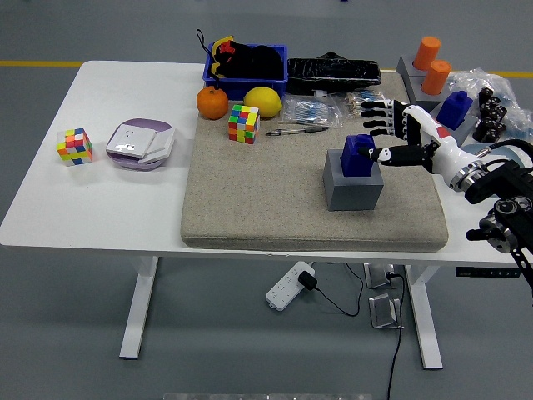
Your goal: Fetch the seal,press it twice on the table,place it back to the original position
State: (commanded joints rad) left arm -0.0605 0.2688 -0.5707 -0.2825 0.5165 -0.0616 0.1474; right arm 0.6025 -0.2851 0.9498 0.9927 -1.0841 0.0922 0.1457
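Observation:
The blue seal (359,155) stands upright in a grey block holder (353,186) on the right half of the beige mat (250,200). My right hand (375,133) comes in from the right and hovers just right of and behind the seal. Its fingers (376,111) are spread above the seal's far side, and the thumb tip almost touches the seal's right face. The hand holds nothing. My left arm is out of view.
A second blue seal (455,107) and orange cups (431,63) stand at the table's right rear. A Rubik's cube (244,123), orange (212,102), lemon (262,100), pen (296,129), blue bin (246,82) and black pouch (333,71) lie behind the holder. Another cube (73,146) and a purple-white device (140,143) lie left.

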